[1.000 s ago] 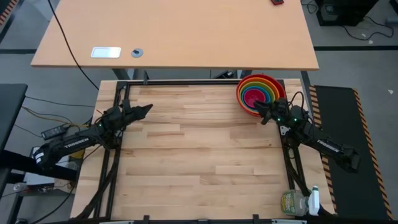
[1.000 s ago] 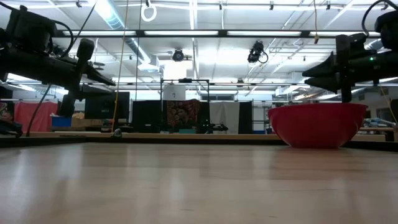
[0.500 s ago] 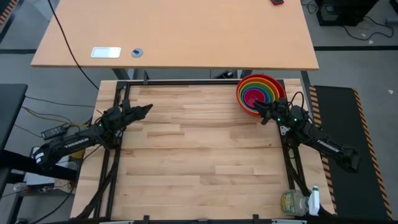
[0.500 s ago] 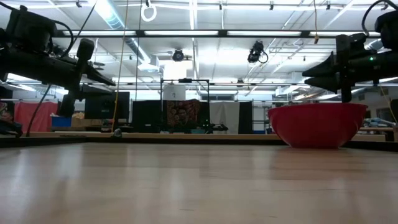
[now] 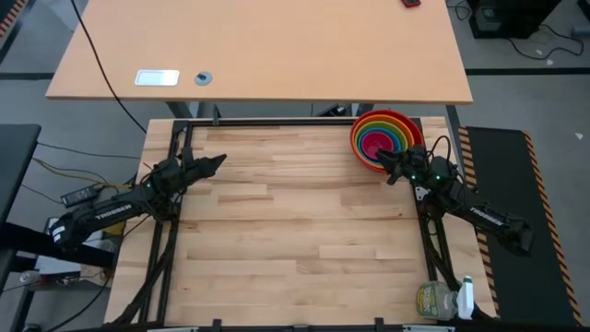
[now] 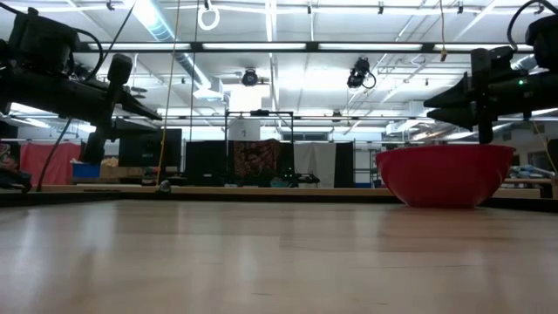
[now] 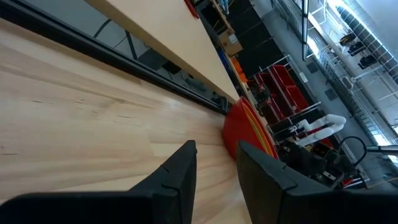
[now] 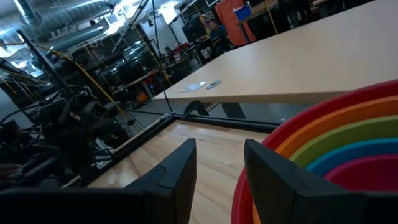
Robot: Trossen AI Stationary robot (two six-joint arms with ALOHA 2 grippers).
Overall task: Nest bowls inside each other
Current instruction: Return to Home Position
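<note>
The bowls [image 5: 386, 138] sit one inside another at the table's far right corner: red outermost, then orange, yellow-green and blue, with pink in the middle. The red bowl [image 6: 445, 174] rests on its base on the wood. My right gripper [image 5: 380, 157] hovers part-open over the near side of the stack, above the red rim [image 8: 323, 134], with nothing between its fingers [image 8: 221, 146]. My left gripper [image 5: 219, 160] is part-open above the table's left side, pointing across toward the bowls [image 7: 249, 130], and is empty [image 7: 214, 149].
A light wooden desk [image 5: 258, 46] stands behind the table with a white card [image 5: 157, 77] and a small round item [image 5: 203, 78]. A black frame rail [image 5: 277, 122] runs along the far edge. A spray bottle and a jar [image 5: 442, 300] stand at the near right corner.
</note>
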